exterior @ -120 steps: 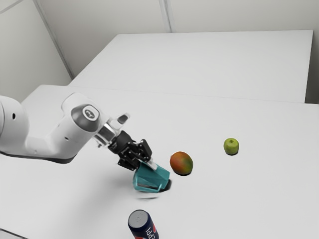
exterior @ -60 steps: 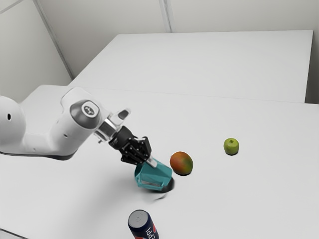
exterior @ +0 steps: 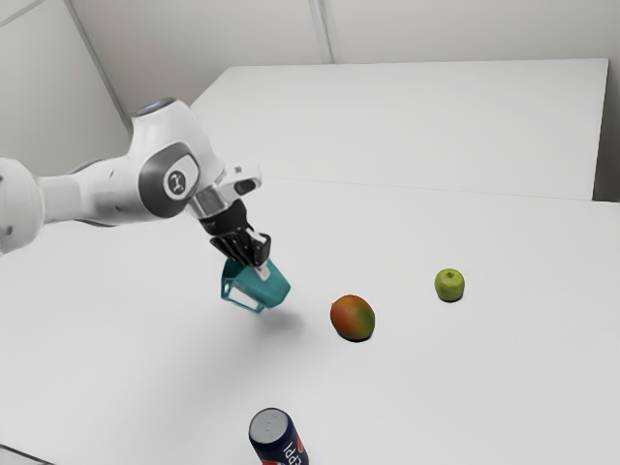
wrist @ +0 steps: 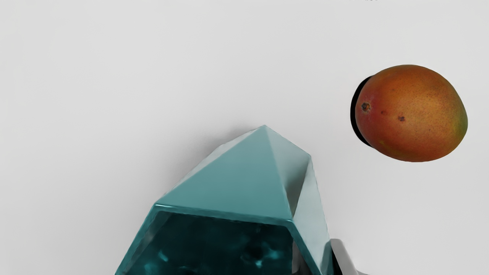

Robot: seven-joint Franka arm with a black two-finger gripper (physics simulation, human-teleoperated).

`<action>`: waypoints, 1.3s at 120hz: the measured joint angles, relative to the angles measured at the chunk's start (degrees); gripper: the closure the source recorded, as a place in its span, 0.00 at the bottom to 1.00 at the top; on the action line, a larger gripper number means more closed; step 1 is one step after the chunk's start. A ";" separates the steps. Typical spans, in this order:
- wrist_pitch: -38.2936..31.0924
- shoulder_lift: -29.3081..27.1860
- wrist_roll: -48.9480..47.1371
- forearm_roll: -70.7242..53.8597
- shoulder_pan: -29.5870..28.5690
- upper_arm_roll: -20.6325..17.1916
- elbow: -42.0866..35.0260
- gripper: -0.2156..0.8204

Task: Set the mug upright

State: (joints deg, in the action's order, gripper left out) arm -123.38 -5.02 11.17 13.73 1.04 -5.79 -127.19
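Note:
My gripper (exterior: 260, 270) holds the teal mug (exterior: 270, 288) off the table in the exterior view, a soft shadow lying below it. The mug is tilted, with its handle toward the exterior view's lower left. From the wrist view, the faceted mug (wrist: 237, 183) turns its dark open mouth toward the hand. There the gripper (wrist: 315, 258) is shut on the mug's wall, one finger outside it and the other seen inside the rim. The rest of the fingers is out of sight.
A red-green mango (exterior: 353, 318) rests on the white table (exterior: 465, 387), to the exterior view's right of the mug. Farther right is a green apple (exterior: 449, 285). A dark blue Pepsi can (exterior: 278, 438) stands near the exterior view's bottom edge.
The hand has risen and moved toward the exterior view's left, carrying the mug up and away from the mango. My hand now points more steeply down. Mango, apple and can have stayed put.

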 joint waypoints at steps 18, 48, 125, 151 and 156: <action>-0.23 3.02 -2.09 -11.51 1.83 -0.27 2.64 0.96; 1.04 4.69 -7.22 -25.54 6.48 -1.20 2.40 0.96; 6.15 12.33 -18.45 -32.70 8.87 -2.16 7.97 0.96; 6.50 12.97 -21.35 -32.28 9.01 -2.94 7.99 0.96; 6.54 13.07 -21.84 -32.25 9.08 -3.04 7.99 0.96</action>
State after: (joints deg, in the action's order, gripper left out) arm -116.84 8.05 -10.68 -18.52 10.12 -8.84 -119.20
